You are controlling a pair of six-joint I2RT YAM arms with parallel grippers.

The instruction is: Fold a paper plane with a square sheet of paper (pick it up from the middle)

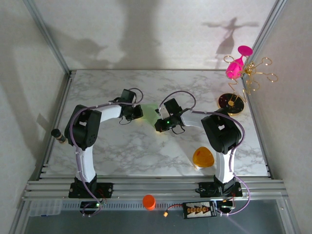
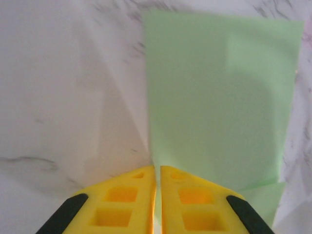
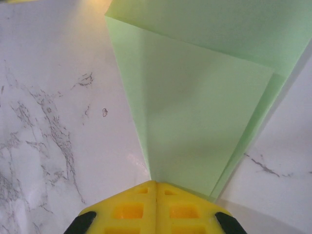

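The pale green sheet of paper (image 1: 150,113) lies on the marble table (image 1: 122,151) between my two arms, near the middle. In the left wrist view the sheet of paper (image 2: 214,97) lies beneath my left gripper (image 2: 158,168). Its yellow jaws stand a hair apart with nothing between them. In the right wrist view the paper (image 3: 204,107) shows a folded-over layer and a crease. It runs out from the tips of my right gripper (image 3: 156,183), whose jaws are pressed together on it. From above, the left gripper (image 1: 137,112) and right gripper (image 1: 158,121) face each other across the sheet.
An orange rounded-triangle object (image 1: 203,158) lies near the front right. A gold wire stand with a pink glass (image 1: 239,63) and a dark round base (image 1: 231,103) stand at the back right. An orange cup (image 1: 149,201) sits on the front rail, a dark cylinder (image 1: 58,135) at the left edge.
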